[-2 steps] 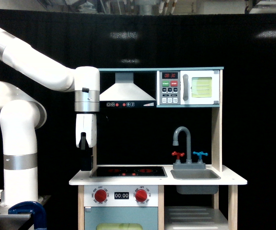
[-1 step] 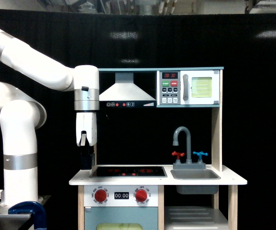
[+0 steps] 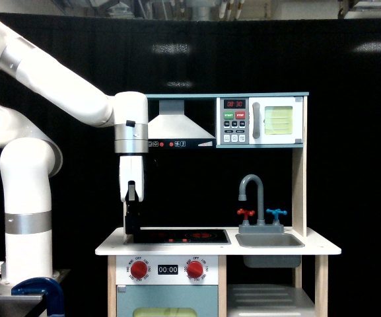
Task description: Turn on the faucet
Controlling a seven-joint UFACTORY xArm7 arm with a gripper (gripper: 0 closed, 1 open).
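The small grey toy faucet (image 3: 256, 198), with its tall hooked gooseneck spout, stands on a grey base at the back of the grey sink basin (image 3: 270, 242), toward the exterior view's right of the toy kitchen. A red cross-shaped handle (image 3: 245, 213) sits on the spout's left in this view and a blue cross-shaped handle (image 3: 277, 213) on its right; nothing touches either one. The sink is set into the pale wooden tabletop (image 3: 322, 249), and beside it, further to the view's left, lies the black stovetop with red ring burners (image 3: 180, 235). Below the tabletop edge are two red round stove knobs (image 3: 195, 269) flanking a small black digital clock panel (image 3: 168, 269). Above the faucet hangs a white toy microwave with a green window and coloured buttons (image 3: 261, 121), and next to it a grey range hood (image 3: 175, 125).

The white robot arm (image 3: 51, 86) reaches in from the exterior view's left, its wrist pointing straight down. The dark pincer (image 3: 132, 221) hangs over the left end of the stovetop, well apart from the faucet. It blends into the black backdrop, so I cannot tell how far it is open; nothing can be seen in its hold.
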